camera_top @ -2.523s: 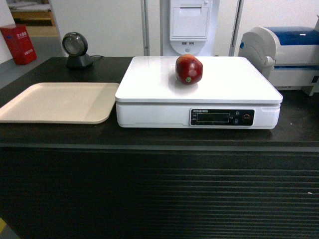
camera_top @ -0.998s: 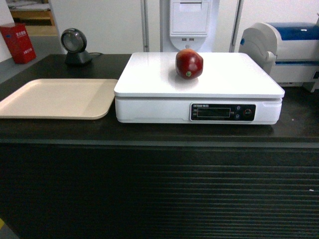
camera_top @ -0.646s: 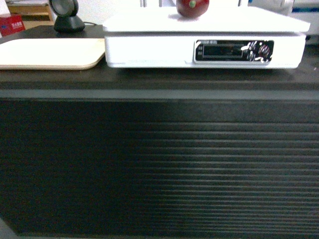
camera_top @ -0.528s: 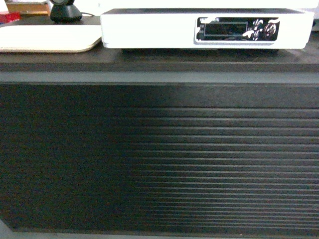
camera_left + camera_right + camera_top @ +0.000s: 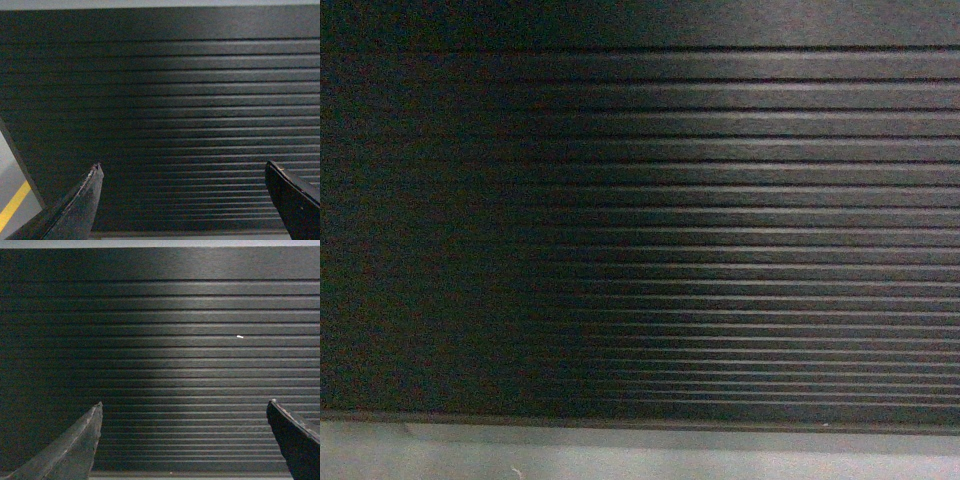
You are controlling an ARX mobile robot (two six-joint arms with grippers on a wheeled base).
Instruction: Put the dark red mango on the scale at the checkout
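The checkout's ribbed black front panel (image 5: 640, 230) fills the head view. The same panel (image 5: 165, 110) fills the left wrist view and the right wrist view (image 5: 160, 350). The dark red mango and the scale are out of view. My left gripper (image 5: 182, 167) is open, nothing between its dark fingers (image 5: 80, 210), and it faces the panel. My right gripper (image 5: 184, 405) is open too, with nothing between its fingers (image 5: 75, 450), and it faces the panel as well. Neither gripper shows in the head view.
A strip of grey floor (image 5: 620, 455) runs under the panel's bottom edge. At the left of the left wrist view the counter's corner ends, with grey floor and a yellow line (image 5: 12, 205) beyond it. A small white speck (image 5: 240, 336) marks the panel.
The head view has dropped from the counter top to its front panel. The mango on the scale, the beige tray and the scanner have passed out of the top of the view.
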